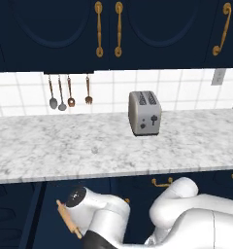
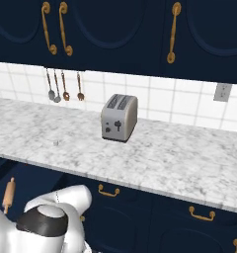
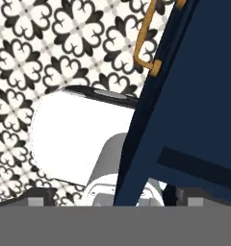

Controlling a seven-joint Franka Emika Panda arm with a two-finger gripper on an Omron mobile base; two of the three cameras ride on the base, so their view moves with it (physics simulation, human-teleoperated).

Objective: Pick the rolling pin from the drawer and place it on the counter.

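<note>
The rolling pin [image 1: 69,219] is a light-brown wooden cylinder lying slantwise in the dark space below the counter [image 1: 50,146], right beside my arm's white wrist. From the right base view the rolling pin [image 2: 9,193] sits at the far left under the counter's [image 2: 179,158] edge. In the hand view my gripper [image 3: 115,199] is open and holds nothing, its fingertips [image 3: 40,197] wide apart. The drawer [image 3: 194,96], a navy panel with a brass handle [image 3: 147,41], runs down between them. Patterned floor tiles lie beyond.
A silver toaster [image 1: 144,113] stands on the counter near the tiled wall. Spoons and a fork [image 1: 69,92] hang at the back left. Navy upper cabinets with brass handles [image 1: 108,29] overhang the counter. More brass-handled drawers [image 2: 108,191] line the front below.
</note>
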